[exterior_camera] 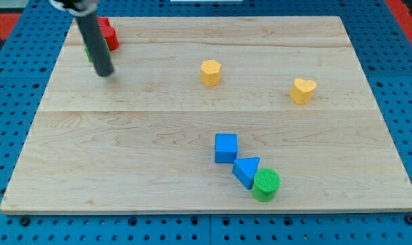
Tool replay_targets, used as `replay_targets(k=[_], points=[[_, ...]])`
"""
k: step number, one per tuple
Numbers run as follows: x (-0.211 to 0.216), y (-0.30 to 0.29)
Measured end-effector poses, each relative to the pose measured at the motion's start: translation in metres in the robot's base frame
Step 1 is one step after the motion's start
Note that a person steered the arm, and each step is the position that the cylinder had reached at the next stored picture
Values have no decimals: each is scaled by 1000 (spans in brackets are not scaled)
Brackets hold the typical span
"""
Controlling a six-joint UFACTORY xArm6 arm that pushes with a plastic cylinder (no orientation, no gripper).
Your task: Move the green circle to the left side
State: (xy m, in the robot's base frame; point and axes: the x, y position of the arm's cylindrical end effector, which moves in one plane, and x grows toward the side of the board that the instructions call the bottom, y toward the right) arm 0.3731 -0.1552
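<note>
Near desk [124, 136] bottom edge, right of middle: green circle [266, 184], touching blue triangle [246, 170]. Far up-left of circle: my tip [105, 71], beside red block [107, 35]. No fingers, bare rod. Push not yet begun; whole leftward move remaining.

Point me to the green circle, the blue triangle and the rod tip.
green circle [266, 182]: camera view, on its ribbed round top.
blue triangle [246, 168]: camera view, on its top face.
my tip [105, 73]: camera view, at the rod's very end, far up-left of both blocks.
</note>
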Motion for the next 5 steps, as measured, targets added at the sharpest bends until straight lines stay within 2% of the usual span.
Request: replay_targets(k=[2,3,4,5], points=[[76,261],[131,369],[216,388],[245,354]])
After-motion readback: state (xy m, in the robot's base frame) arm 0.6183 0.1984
